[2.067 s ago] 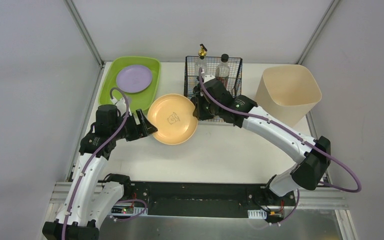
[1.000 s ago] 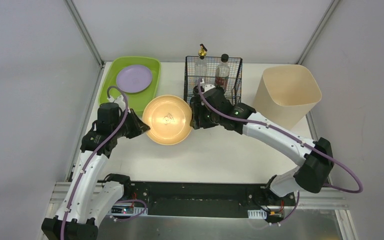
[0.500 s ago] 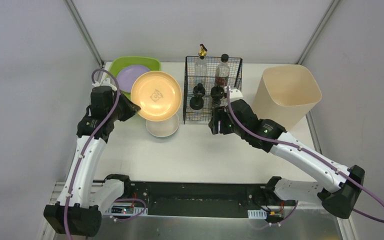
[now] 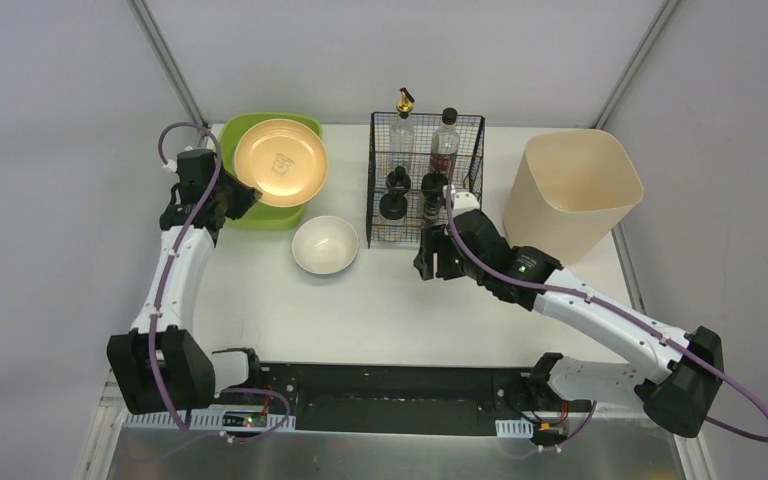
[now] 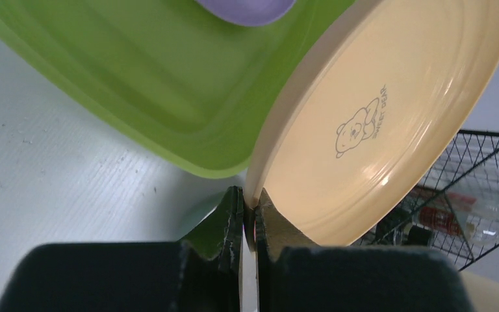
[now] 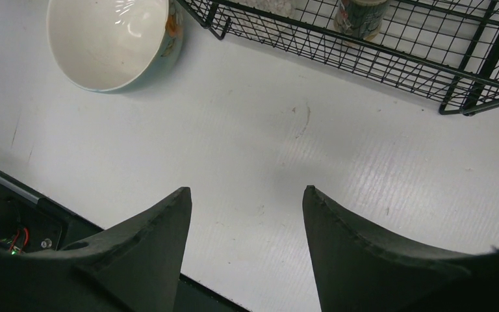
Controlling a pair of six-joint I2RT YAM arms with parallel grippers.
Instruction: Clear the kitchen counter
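The white bench (image 4: pixel 410 300), the counter being cleared, is lying beneath both arms and is carrying a black wire basket (image 4: pixel 426 180) at its far middle. Just left of the basket, a white bowl (image 4: pixel 325 245) is sitting upright on the bench. Farther left of the basket, the left tool (image 5: pixel 249 218) is gripping the rim of a peach plate (image 4: pixel 280 162), holding it tilted over a green tray (image 5: pixel 136 84) containing a purple plate (image 5: pixel 247 8). Just in front of the basket, the right tool (image 6: pixel 247 192) is hovering released, jaws spread, grasping nothing. Right of the basket, a beige bin (image 4: pixel 572 190) is standing.
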